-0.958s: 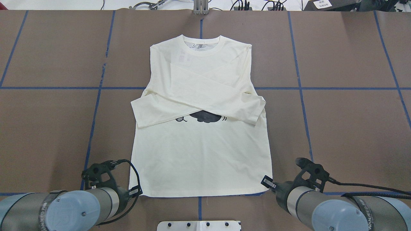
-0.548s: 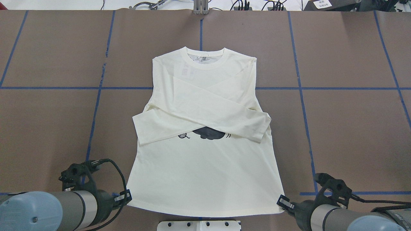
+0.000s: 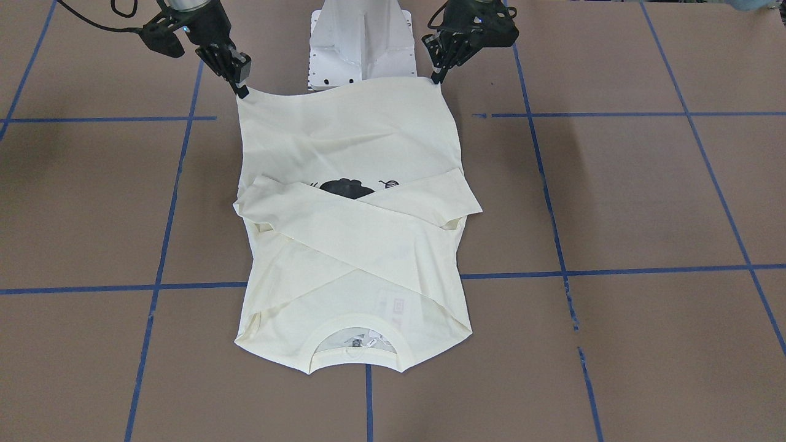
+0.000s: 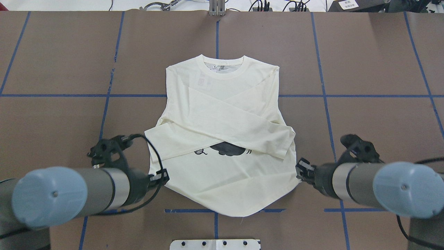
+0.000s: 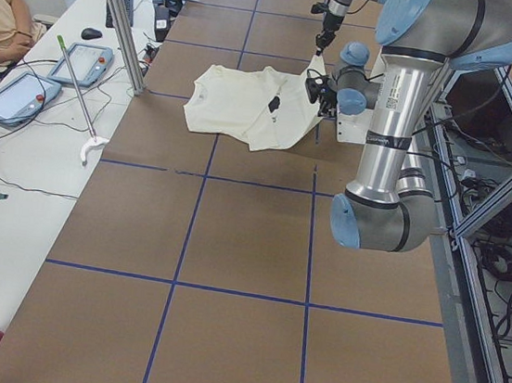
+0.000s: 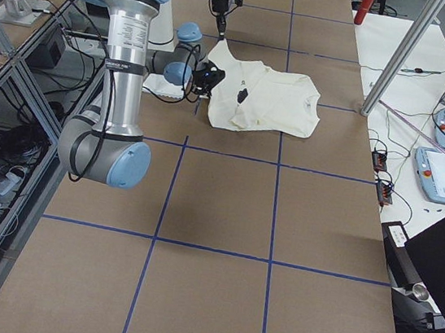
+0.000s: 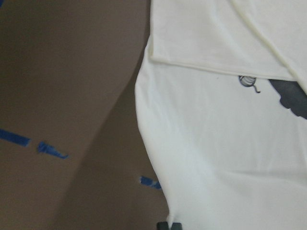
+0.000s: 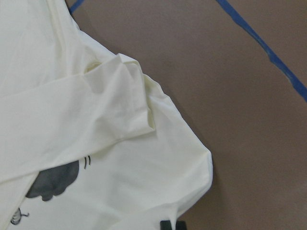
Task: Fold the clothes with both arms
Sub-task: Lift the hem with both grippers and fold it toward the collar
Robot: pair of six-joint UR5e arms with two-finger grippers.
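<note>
The cream long-sleeved T-shirt (image 4: 222, 104) lies print side up mid-table, collar away from me, its sleeves crossed over the black cat print (image 4: 227, 149). It also shows in the front-facing view (image 3: 350, 245). My left gripper (image 4: 163, 176) is shut on the left hem corner, and in the front-facing view (image 3: 437, 77) it pinches that corner above the table. My right gripper (image 4: 301, 173) is shut on the right hem corner, also seen in the front-facing view (image 3: 241, 89). The hem hangs between them in a sagging curve, while the upper shirt rests flat.
The white pedestal base (image 3: 359, 43) stands just behind the lifted hem. Blue tape lines (image 4: 104, 114) grid the brown table. A metal post (image 5: 119, 16) and a side bench with tablets (image 5: 16, 92) and a seated person stand beyond the far edge.
Both grippers first drew the hem toward the robot, dragging the shirt nearer. Now they have risen and moved forward over the shirt, lifting the hem off the table.
</note>
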